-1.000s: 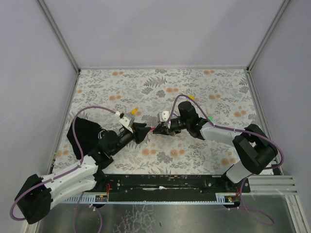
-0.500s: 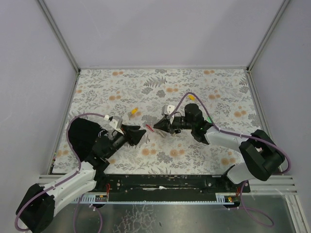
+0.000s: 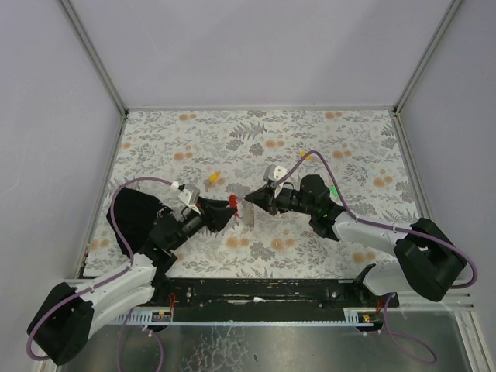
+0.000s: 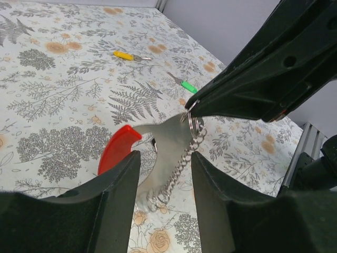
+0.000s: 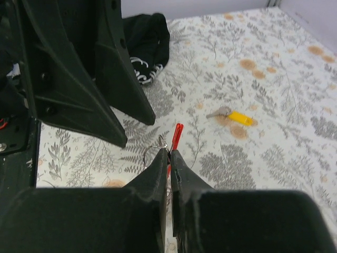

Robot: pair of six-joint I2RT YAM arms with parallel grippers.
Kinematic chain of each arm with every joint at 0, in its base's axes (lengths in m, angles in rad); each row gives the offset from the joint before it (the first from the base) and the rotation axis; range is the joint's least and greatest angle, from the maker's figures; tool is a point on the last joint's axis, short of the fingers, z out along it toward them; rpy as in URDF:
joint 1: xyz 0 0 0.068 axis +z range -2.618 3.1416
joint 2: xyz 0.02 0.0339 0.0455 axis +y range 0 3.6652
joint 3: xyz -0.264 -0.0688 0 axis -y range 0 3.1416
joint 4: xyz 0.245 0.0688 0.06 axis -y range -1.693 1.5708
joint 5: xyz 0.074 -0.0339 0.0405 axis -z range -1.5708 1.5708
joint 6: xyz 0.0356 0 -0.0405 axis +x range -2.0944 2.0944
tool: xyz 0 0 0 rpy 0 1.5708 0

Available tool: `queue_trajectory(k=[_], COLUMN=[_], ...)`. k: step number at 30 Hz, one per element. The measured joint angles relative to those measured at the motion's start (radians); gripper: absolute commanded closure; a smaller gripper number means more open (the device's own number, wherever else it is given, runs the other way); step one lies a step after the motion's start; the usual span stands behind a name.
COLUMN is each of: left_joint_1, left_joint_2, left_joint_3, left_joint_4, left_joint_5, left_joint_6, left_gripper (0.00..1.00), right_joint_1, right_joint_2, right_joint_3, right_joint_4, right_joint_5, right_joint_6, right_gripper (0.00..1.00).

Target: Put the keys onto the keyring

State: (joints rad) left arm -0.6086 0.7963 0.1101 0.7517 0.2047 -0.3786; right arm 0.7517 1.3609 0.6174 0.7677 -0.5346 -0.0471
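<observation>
So the keyring is way more visible now: its red loop pokes out at the left gripper, with the grey fan-shaped piece hanging free between both arms (earlier only a red sliver showed). The right gripper has lifted a little higher above the table.

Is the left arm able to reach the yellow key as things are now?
Probably not yet. The left gripper is still partly open and closing at the keyring, so it is busy. The yellow key lies close on open table, nothing blocking it.
</observation>
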Motion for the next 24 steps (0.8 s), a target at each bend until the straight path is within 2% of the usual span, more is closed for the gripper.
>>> queue_trajectory(k=[2, 4, 11, 24], left_joint_1=[0.000, 0.000, 0.010, 0.015], left_joint_2=[0.019, 0.038, 0.098, 0.242], left_joint_3=[0.000, 0.000, 0.002, 0.068], left_joint_4=[0.019, 0.034, 0.074, 0.154], left_joint_5=[0.007, 0.013, 0.035, 0.181], left_joint_6=[0.014, 0.027, 0.107, 0.152], left_gripper=[0.71, 0.73, 0.72, 0.74], right_joint_1=[0.010, 0.018, 0.021, 0.021], right_joint_2=[-0.001, -0.001, 0.000, 0.000], right_joint_3=[-0.026, -0.052, -0.113, -0.118], right_joint_4=[0.015, 0.030, 0.093, 0.140], right_joint_5=[0.027, 0.045, 0.059, 0.064], right_joint_6=[0.008, 0.019, 0.047, 0.059], right_gripper=[1.00, 1.00, 1.00, 1.00])
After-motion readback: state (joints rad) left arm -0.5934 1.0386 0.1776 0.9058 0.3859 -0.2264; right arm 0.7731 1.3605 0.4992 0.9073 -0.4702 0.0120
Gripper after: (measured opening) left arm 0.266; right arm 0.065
